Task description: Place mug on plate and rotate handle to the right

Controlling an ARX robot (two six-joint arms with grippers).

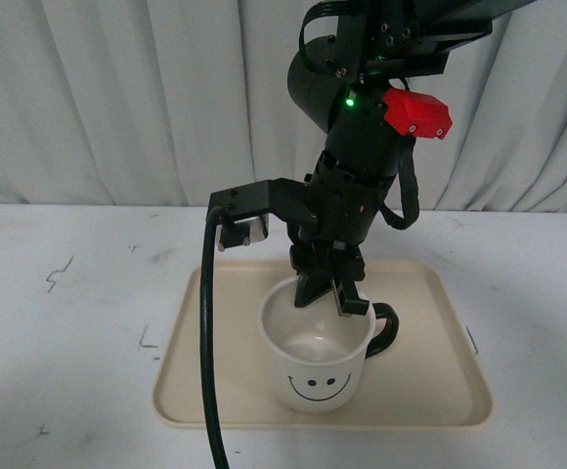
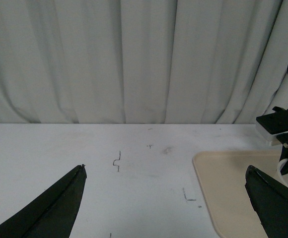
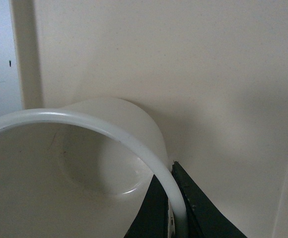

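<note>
My right end effector (image 1: 334, 298) is clamped on the rim of the mug (image 1: 315, 357), one finger inside and one outside, right next to the handle (image 1: 385, 330). The mug sits flat on the plate (image 1: 430, 362), roughly mid-plate. Its smiley (image 1: 320, 383) faces the front camera and the handle sticks out to the right, a touch toward the back. My left end effector (image 2: 166, 169) is wide open over the tabletop (image 1: 68, 322) near the plate, holding nothing.

Looks to me like the turn is nearly there, maybe a small twist to go. Tip for this bit: spin around the mug's own centre and keep the base flat so it doesn't skate toward the raised edge. Then open up fully and lift straight up, or a finger could catch the rim and tip it.
</note>
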